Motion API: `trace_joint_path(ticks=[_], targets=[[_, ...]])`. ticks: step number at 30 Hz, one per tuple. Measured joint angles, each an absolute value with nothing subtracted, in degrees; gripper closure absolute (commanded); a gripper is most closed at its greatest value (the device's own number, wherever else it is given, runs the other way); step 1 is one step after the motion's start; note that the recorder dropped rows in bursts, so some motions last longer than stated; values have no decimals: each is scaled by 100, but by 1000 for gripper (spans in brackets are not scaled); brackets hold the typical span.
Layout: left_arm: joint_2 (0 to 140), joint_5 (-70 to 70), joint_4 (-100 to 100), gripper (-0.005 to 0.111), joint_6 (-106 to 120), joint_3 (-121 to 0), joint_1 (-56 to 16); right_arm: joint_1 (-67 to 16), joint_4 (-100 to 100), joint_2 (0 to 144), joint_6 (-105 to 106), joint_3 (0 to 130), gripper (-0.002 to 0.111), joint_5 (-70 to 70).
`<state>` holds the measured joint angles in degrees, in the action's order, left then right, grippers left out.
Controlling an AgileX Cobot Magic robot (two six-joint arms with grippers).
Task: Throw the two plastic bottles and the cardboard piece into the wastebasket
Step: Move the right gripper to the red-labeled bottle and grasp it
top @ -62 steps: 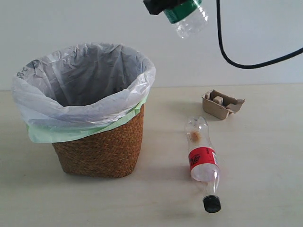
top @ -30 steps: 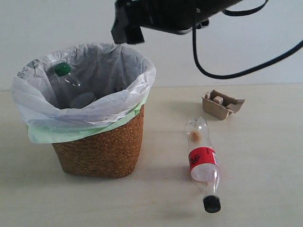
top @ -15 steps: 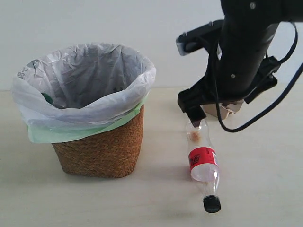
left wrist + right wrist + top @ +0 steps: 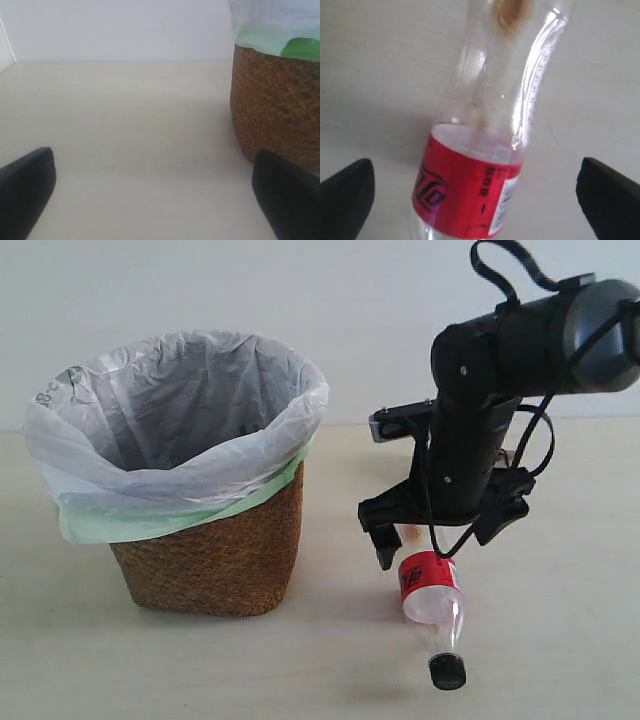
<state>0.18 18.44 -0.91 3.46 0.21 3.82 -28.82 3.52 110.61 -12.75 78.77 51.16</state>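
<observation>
The red-label bottle [image 4: 431,592] lies on the table right of the wastebasket [image 4: 215,550], black cap [image 4: 447,672] toward the front. My right gripper [image 4: 432,540] hangs open over its upper half, one finger on each side. In the right wrist view the bottle [image 4: 470,195] lies between the spread fingers [image 4: 345,197], and no contact shows. My left gripper [image 4: 155,200] is open and empty, low over the table beside the wastebasket [image 4: 275,105]. The green-capped bottle is out of sight. The right arm hides the cardboard piece.
The white bag [image 4: 180,410] bulges over the basket rim, with the pale green liner [image 4: 150,520] below it. The right arm's black cable [image 4: 500,260] loops above it. A pale wall stands behind the table.
The green-capped bottle dropped into the wastebasket and sank out of view. My right arm swung from above the basket down to the red-label bottle, open, covering the cardboard piece.
</observation>
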Motion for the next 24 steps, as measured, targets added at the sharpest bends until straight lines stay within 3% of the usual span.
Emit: trace_joint_path(ticks=[11,14,16,18,22,24], targets=[[18,1844,-91,-1,346,21,382,-2874,285,11679,-1332,7877,3,4121],[18,1844,-91,-1,346,21,382,-2874,306,11718,-1439,7877,9,3912],[18,1844,-91,-1,346,21,382,-2874,366,11758,-1450,7877,22,3912],[18,1844,-91,-1,346,21,382,-2874,484,11799,-1464,7877,43,3990],[18,1844,-91,-1,346,21,382,-2869,594,11837,-1512,7877,106,4130],[18,1844,-91,-1,346,21,382,-2869,602,11837,-1522,7877,107,4141]])
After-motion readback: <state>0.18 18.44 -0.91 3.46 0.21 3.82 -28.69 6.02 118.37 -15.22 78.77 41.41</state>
